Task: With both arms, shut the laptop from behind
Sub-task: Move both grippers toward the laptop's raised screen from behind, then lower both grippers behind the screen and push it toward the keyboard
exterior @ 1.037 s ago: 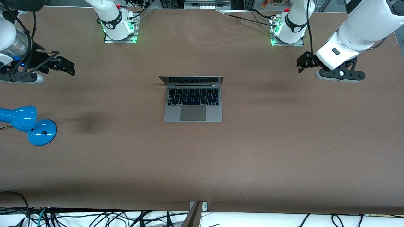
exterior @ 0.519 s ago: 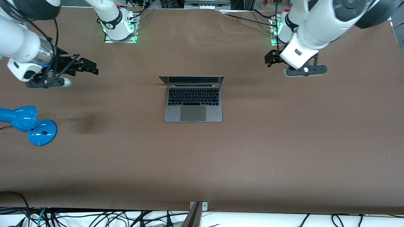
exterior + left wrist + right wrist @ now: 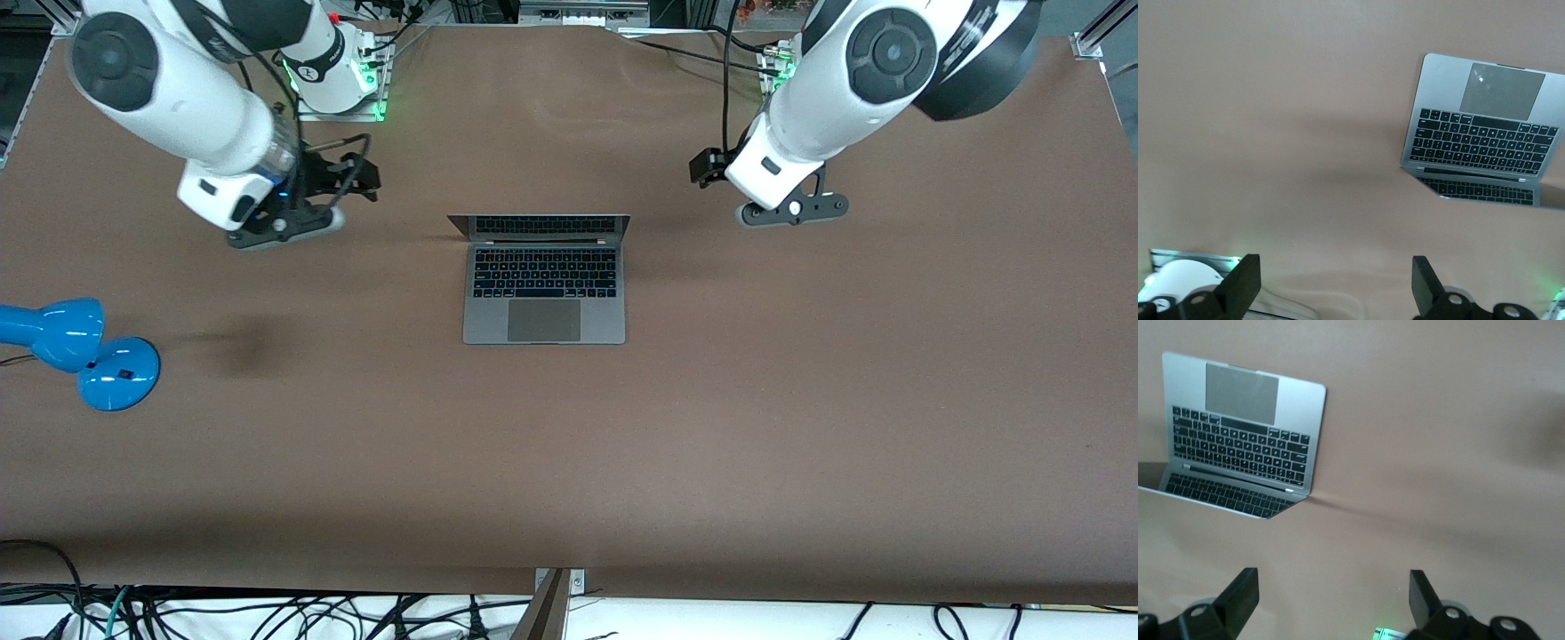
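Observation:
The grey laptop stands open at the table's middle, its lid upright and its keyboard toward the front camera. My left gripper hangs open and empty over bare table, beside the lid toward the left arm's end. My right gripper hangs open and empty over bare table, beside the lid toward the right arm's end. The left wrist view shows the laptop past the spread left gripper. The right wrist view shows the laptop past the spread right gripper.
A blue desk lamp lies near the table edge at the right arm's end. The arm bases with green lights stand along the edge farthest from the front camera. Cables hang off the edge nearest the front camera.
Both arms have swung in from the table's ends toward the laptop's lid. Both grippers stayed open. The laptop has not moved.

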